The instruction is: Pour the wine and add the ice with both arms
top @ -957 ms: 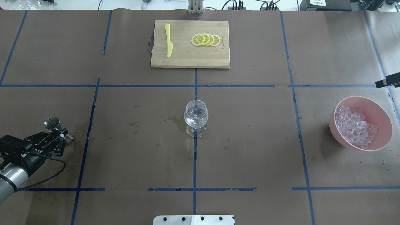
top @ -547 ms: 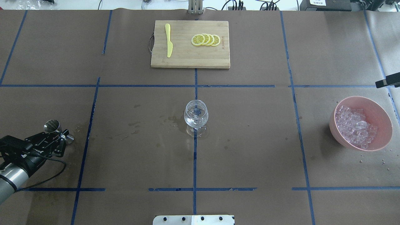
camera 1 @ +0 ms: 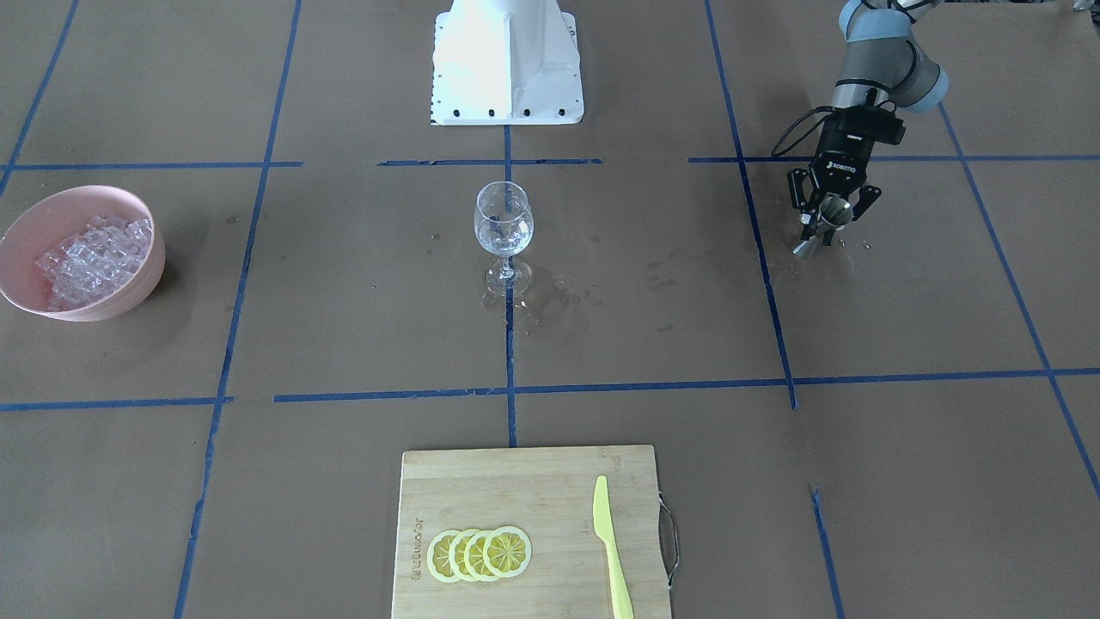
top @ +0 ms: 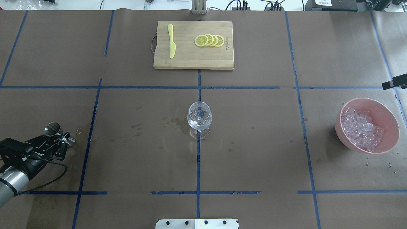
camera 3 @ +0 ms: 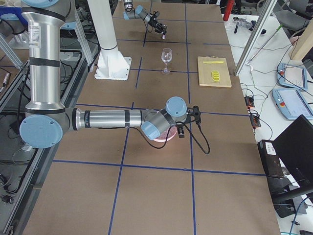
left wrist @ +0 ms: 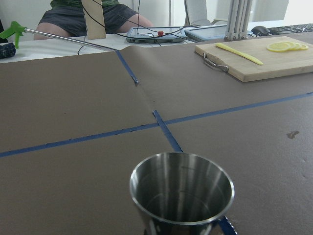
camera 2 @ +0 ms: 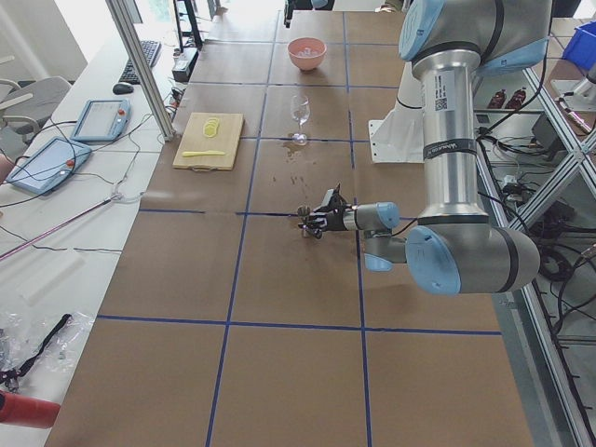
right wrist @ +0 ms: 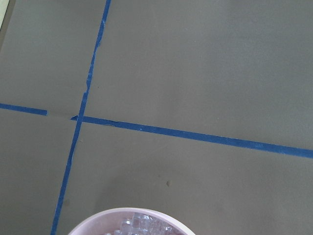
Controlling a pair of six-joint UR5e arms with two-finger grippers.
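Observation:
My left gripper (top: 61, 140) is opening around a steel jigger (top: 52, 128) at the table's left side, low over the paper; it also shows in the front view (camera 1: 827, 222). The left wrist view looks into the jigger's cup (left wrist: 182, 191), which looks empty. A wine glass (top: 199, 116) stands at the table's middle with a little clear liquid in it. Ice cubes (top: 362, 128) fill a pink bowl (top: 391, 121) at the right. My right gripper (camera 3: 181, 131) is by the bowl's rim; it is open. Its wrist view shows the bowl's rim (right wrist: 132, 213).
A wooden cutting board (top: 190, 58) at the far middle carries lemon slices (top: 209, 40) and a yellow knife (top: 171, 41). Wet spots (top: 173, 122) mark the paper left of the glass. The white base block (camera 1: 507, 60) stands at the robot's side.
My left gripper has stayed in place. The glass and the bowl have not moved.

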